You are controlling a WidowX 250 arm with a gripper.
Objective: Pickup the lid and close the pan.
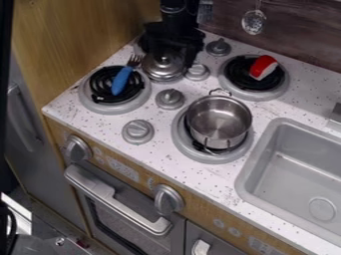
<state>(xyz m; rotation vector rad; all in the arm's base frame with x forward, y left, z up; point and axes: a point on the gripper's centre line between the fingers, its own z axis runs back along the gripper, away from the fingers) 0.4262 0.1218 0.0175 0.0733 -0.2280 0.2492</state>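
Silver lid (pixel 164 68) lies beneath the jaws, which stand spread apart, released.

No text, label, brand, number or sign could be read; the pale markings (pixel 122 169) on the wooden front panel (pixel 200 212) were too small to make out

Front knob (pixel 170 98) and rear knob (pixel 197 71) as obstacles, gap between them towards pan (pixel 218 121), open room above it.
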